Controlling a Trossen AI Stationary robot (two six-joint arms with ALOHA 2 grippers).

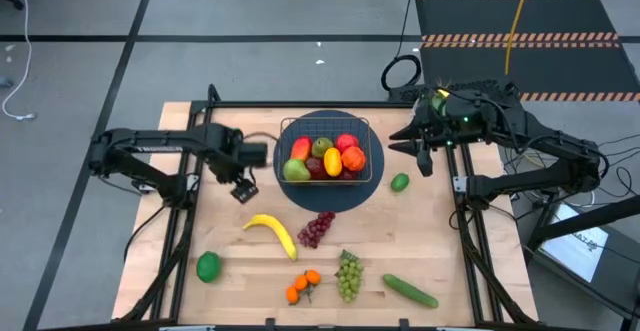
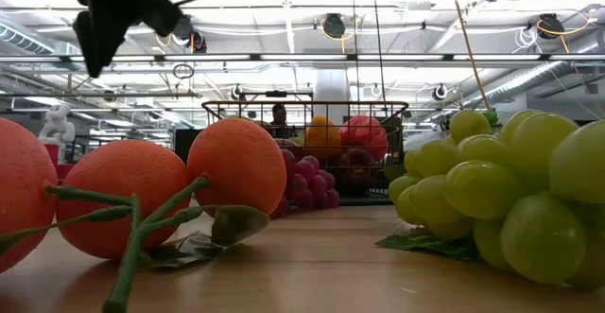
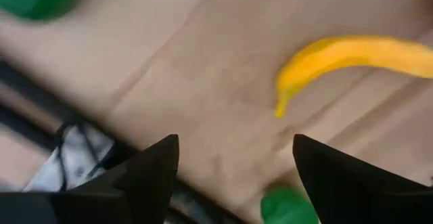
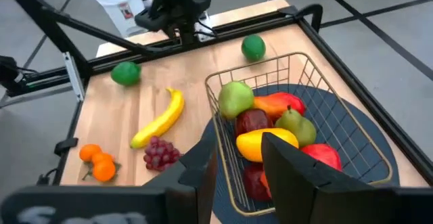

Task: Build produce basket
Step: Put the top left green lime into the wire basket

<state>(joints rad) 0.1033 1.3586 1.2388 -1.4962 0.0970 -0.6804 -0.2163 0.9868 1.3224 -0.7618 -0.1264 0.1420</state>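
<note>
Oranges point(image 2: 142, 195) on a leafy stem and a bunch of green grapes point(image 2: 501, 195) filled the foreground of the low view, with the basket point(image 1: 365, 126) behind them at the table's centre. Wire-sided and brass-rimmed, the basket sat on a round dark mat point(image 1: 330, 199) and held a green pear point(image 1: 296, 170), a red apple point(image 1: 346, 143), a yellow pepper point(image 1: 333, 161) and other fruit, closely packed. Outside the basket, toward the table's front edge, lay a banana point(image 1: 272, 233), purple grapes point(image 1: 316, 228), the green grapes, the oranges and a cucumber point(image 1: 410, 290). A large lime point(image 1: 207, 266) lay well apart from the basket at the front left; a smaller lime point(image 1: 399, 181) lay just beside the mat on its right.

Left gripper point(image 1: 243, 188): raised above the bare wood left of the basket, fingers point(image 3: 152, 173) spread apart, nothing between them. Right gripper point(image 1: 417, 153): raised to the right of the basket, near the smaller lime, fingers point(image 4: 291, 170) drawn close together with a narrow gap, holding nothing.
</note>
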